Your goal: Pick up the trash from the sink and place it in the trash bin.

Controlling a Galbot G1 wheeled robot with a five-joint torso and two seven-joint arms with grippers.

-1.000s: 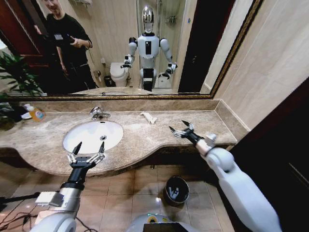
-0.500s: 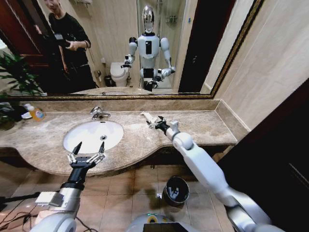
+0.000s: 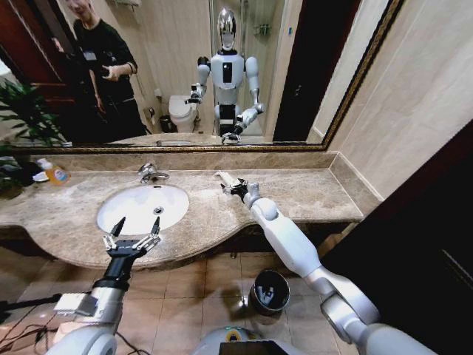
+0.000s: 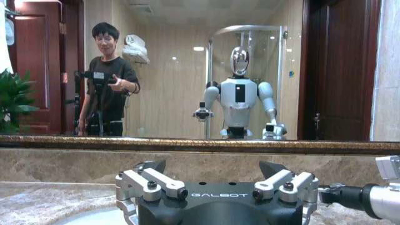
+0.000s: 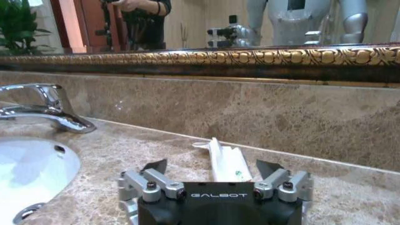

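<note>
Tabletop (image 3: 310,194): beige marble, it ran across the head view below the mirror.
Sink (image 3: 133,211): a white oval basin sat in the tabletop toward 9 o'clock of the head view's middle, its chrome tap (image 3: 151,174) at the basin's 12 o'clock.
Right arm: it stretched from the 5 o'clock corner of the head view up over the tabletop.
Trash bin (image 3: 270,291): a dark round bucket stood on the floor, at 6 o'clock from the trash.
Left gripper (image 3: 132,235): it hovered at the front edge of the tabletop, at the sink's 6 o'clock, fingers spread wide and holding nothing.
Right gripper (image 3: 233,186): it was low over the tabletop with its fingers released and apart, the trash lying just ahead between them in the right wrist view, not yet grasped.
Trash (image 5: 226,161): a small white bundle of packets lay flat on the tabletop near the back wall, at 3 o'clock from the tap.
</note>
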